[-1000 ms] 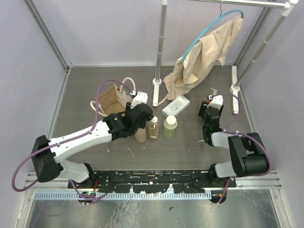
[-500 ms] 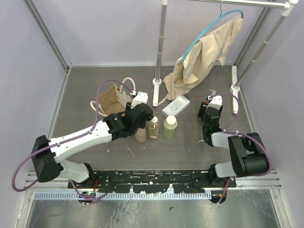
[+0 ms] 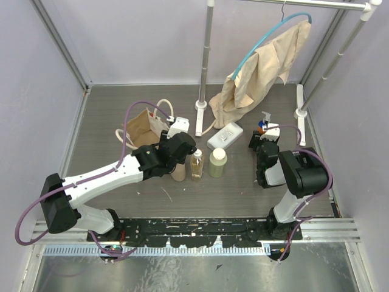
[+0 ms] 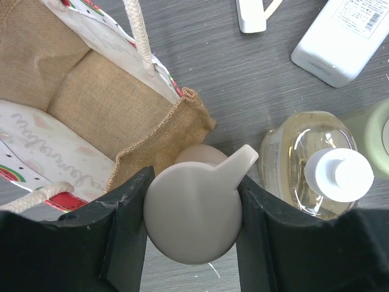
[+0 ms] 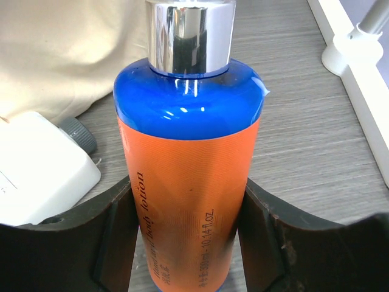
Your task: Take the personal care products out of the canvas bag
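My left gripper is opening around the pale round cap of the tan bottle, which stands beside the canvas bag. The slim amber bottle and the olive-green bottle stand to its right. The white flat-sided bottle lies further back. My right gripper is shut on an orange lotion bottle with blue shoulders and a chrome cap.
A beige cloth hangs on a teal hanger from a white rack. The rack's post foot stands behind the bottles, and another white foot lies right of my right gripper.
The right arm has folded in toward the left, and its gripper has shifted slightly left with the orange bottle. The left arm and the standing bottles have not moved.
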Robot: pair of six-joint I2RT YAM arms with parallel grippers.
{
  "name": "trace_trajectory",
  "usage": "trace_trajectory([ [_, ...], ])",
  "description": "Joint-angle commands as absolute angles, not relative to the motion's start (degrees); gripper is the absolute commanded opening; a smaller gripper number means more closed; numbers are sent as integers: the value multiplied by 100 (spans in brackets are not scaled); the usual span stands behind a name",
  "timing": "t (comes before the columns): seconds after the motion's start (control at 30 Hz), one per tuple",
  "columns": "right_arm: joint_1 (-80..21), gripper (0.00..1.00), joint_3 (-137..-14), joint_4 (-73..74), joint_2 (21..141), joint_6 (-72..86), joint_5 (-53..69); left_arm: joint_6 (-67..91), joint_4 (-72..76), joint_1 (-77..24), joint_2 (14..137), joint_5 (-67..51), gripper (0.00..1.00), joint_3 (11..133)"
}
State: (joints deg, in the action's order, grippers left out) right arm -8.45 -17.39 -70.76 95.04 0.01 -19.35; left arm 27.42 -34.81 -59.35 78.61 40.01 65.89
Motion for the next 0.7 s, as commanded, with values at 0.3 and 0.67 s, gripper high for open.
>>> trace_trajectory([
  [0.3, -852, 26, -1802, -9722, 10395, -7, -1934, 2546, -2958, -5945, 7705, 4556, 58, 6740],
  [0.67, -853, 100, -1671, -9722, 10172, -247, -1982, 2454, -2953, -5945, 7811, 4619, 58, 6785],
])
